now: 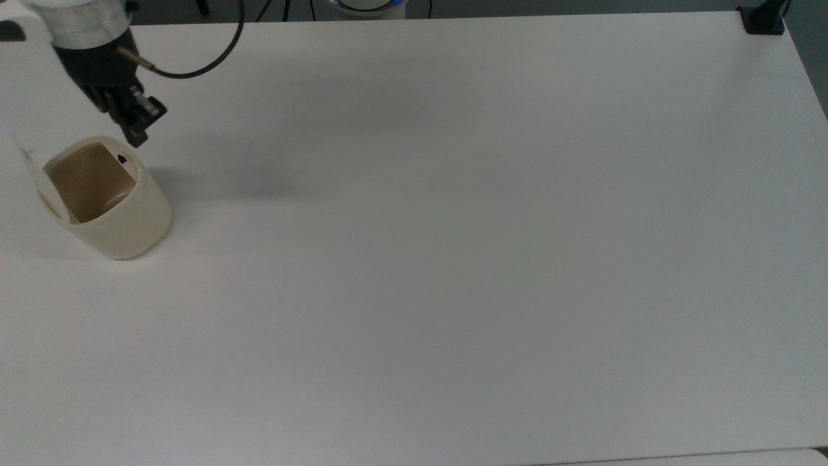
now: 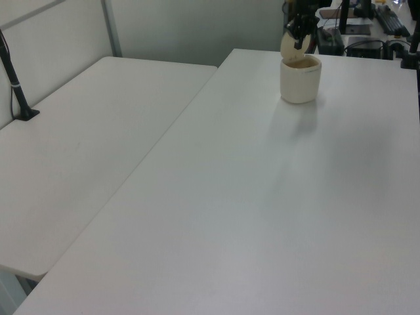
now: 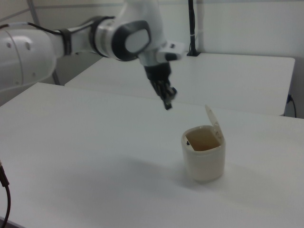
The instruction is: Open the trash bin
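Observation:
The cream-beige trash bin (image 1: pixel 119 220) stands on the white table (image 1: pixel 453 259) at the top view's left. Its flat lid (image 1: pixel 29 165) is flipped upright at the bin's left side, so the tan inside (image 1: pixel 90 181) shows. A small black button (image 1: pixel 121 158) sits on the rim's upper right. My gripper (image 1: pixel 138 133) hangs shut and holding nothing, a little above and to the right of the rim, apart from the bin. In the right view the gripper (image 3: pixel 167 103) hovers up and left of the open bin (image 3: pixel 204 161) and its raised lid (image 3: pixel 213 122). The left view shows the bin (image 2: pixel 300 82) far away.
A black cable (image 1: pixel 213 61) loops from my wrist over the table's far edge. A black clamp (image 1: pixel 763 19) sits at the top view's upper right corner. A second white table (image 2: pixel 79 151) with a black post (image 2: pixel 16 85) adjoins in the left view.

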Controlling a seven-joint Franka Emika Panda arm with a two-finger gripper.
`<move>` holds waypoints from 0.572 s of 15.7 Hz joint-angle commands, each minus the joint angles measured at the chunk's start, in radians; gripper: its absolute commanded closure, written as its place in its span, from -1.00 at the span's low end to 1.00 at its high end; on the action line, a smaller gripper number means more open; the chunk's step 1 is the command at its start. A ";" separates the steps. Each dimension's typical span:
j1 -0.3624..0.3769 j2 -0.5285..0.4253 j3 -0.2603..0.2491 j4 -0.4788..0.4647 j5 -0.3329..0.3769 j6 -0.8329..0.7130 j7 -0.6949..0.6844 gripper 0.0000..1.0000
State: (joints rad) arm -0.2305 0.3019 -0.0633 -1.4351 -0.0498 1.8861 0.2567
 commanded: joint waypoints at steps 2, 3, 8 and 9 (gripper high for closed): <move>0.143 -0.092 -0.007 -0.018 0.002 -0.132 -0.036 1.00; 0.170 -0.105 -0.007 -0.019 0.002 -0.165 -0.060 1.00; 0.299 -0.161 -0.007 -0.024 0.007 -0.278 -0.189 0.96; 0.313 -0.171 -0.007 -0.025 0.007 -0.289 -0.200 0.96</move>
State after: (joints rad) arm 0.0312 0.1747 -0.0556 -1.4330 -0.0500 1.6360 0.1268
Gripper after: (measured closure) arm 0.978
